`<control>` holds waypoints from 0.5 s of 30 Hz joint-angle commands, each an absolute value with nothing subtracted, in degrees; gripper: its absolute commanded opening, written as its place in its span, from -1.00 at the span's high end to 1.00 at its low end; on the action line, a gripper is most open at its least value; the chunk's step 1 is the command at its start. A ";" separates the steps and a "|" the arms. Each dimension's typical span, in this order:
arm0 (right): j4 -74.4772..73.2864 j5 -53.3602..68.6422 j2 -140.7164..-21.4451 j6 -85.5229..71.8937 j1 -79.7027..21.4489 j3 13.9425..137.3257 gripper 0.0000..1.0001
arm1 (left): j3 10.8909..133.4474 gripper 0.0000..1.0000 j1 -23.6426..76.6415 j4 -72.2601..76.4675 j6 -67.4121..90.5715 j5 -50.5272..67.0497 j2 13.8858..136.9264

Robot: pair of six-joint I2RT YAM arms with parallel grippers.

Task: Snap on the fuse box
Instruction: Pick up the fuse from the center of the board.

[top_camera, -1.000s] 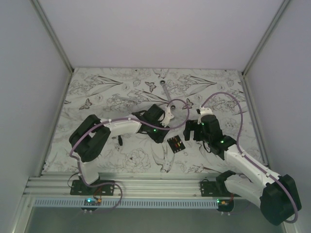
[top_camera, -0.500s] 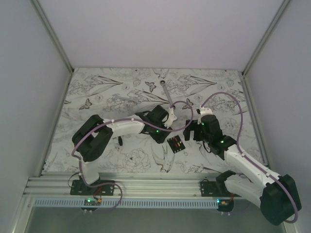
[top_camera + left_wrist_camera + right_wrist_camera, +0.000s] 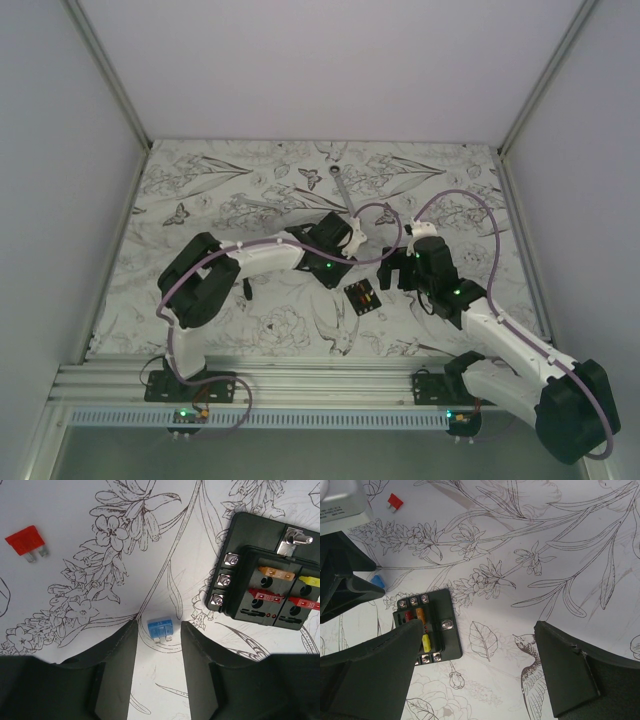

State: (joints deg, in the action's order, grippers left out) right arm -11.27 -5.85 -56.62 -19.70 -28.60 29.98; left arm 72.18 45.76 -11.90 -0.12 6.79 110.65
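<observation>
The fuse box (image 3: 362,297) is a small black box lying flat on the floral mat between the two arms. Its top is uncovered, showing orange, yellow and red fuses and screw terminals. It also shows at the right of the left wrist view (image 3: 270,585) and at the left of the right wrist view (image 3: 440,625). My left gripper (image 3: 357,232) is open and empty, just beyond the box. Its fingertips (image 3: 131,630) flank a loose blue fuse (image 3: 160,629). My right gripper (image 3: 477,635) is open and empty, hovering to the right of the box; its left finger (image 3: 395,645) overlaps the box's edge.
A loose red fuse (image 3: 25,541) lies on the mat left of the blue one; it also shows in the right wrist view (image 3: 395,501). A slim grey tool (image 3: 342,190) lies toward the back. A small dark item (image 3: 247,290) lies near the left arm. Walls enclose the table.
My left arm has stretched further right and away, carrying its gripper a little toward the back right. The right arm and the fuse box have not moved.
</observation>
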 commanded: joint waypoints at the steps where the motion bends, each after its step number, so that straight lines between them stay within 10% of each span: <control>1: -10.05 -5.80 -55.99 -19.04 -28.04 30.05 -0.99 | 72.83 0.15 45.78 -17.02 3.84 4.43 111.93; 15: -10.08 -5.89 -55.64 -19.05 -28.08 29.88 -0.99 | 74.41 0.26 47.79 -19.27 11.54 -2.11 113.79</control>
